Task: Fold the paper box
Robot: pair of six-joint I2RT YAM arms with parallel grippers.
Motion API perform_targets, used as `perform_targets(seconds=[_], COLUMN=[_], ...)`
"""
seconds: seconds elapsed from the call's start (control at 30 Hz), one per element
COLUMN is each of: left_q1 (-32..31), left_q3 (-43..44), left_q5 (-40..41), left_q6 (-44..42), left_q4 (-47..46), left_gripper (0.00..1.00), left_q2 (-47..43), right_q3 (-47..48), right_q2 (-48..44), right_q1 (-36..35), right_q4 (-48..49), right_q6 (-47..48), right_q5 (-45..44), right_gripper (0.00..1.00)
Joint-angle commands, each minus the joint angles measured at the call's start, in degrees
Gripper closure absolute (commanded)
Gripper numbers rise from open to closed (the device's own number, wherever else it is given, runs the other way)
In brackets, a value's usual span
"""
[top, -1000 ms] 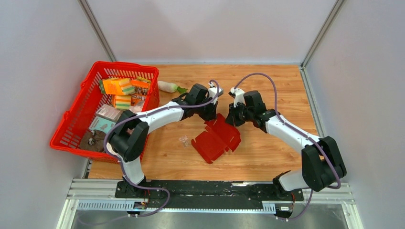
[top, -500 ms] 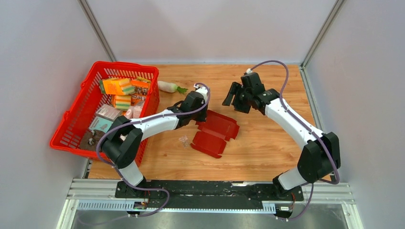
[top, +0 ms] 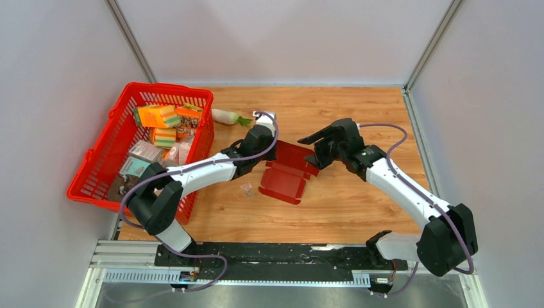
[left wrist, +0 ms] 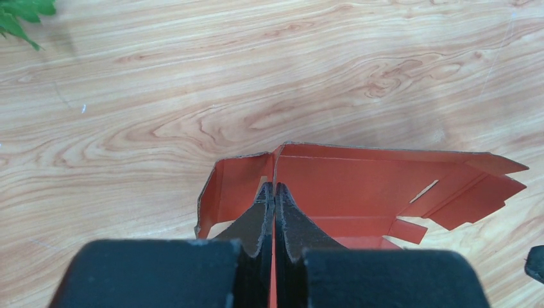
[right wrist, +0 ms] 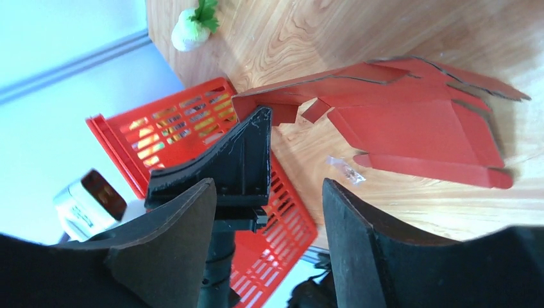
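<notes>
**Top external view: left claw (top: 263, 154) pinching the paper box (top: 289, 174), right claw (top: 312, 150) spread wide beside it**

Well to the left of the left claw, a red mesh basket (top: 96, 170) sits on the wooden counter (top: 359, 205) with orange packets (top: 156, 115) and other small cartons inside. A white toy radish (top: 226, 116) with green leaves lies just beyond that claw, a little to its left. On its near side, a small clear scrap (top: 246, 188) lies on the counter, close to the box's left edge.

The left claw is clamped on the paper box. In the left wrist view its two black fingers (left wrist: 256, 224) are pressed together on an upright wall of the dark red card, where two panels meet at a crease. A thin red edge shows between them lower down. From that grip the box spreads to the right across the counter, partly folded. One panel lies flat, and loose flaps fan out at the right end (none tucked in).

The right claw sits just right of the box's far corner. Its jaws are wide apart with nothing between them. It does not touch the card. In the right wrist view, the box lies ahead of it, with the left claw's finger on the raised edge.
</notes>
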State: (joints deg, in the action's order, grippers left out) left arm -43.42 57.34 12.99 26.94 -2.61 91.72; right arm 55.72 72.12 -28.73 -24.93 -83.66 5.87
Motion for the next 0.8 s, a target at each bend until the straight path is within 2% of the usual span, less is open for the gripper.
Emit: perform_targets(seconds=[0.0,0.2,0.5,0.77], left_q1=[-0.88,-2.02,-3.16,-4.13], left_q3=[-1.53,-1.62,-3.73,-5.57], left_q5=[1.94,2.83,5.9,5.55], left_q6=[1.45,1.19,0.31,0.04], left_q4=[-3.71,-3.54,-4.59,-7.14], left_gripper=[1.0,1.0,1.0,1.0], left_q2=[-2.16,-2.6,-5.06,-5.85], right_q3=[-0.18,-1.58,-1.67,-1.84], right_q2=[1.18,5.74,9.62,11.91], right_q1=[-0.8,-2.2,-2.91,-2.82], right_q4=[4.55,8.83,8.49,9.98], right_q6=[-14.59,-24.09,-25.94,-26.99], right_q5=[-1.74,-0.51,-2.79,-2.88], right_gripper=[0.37,0.48,0.52,0.56])
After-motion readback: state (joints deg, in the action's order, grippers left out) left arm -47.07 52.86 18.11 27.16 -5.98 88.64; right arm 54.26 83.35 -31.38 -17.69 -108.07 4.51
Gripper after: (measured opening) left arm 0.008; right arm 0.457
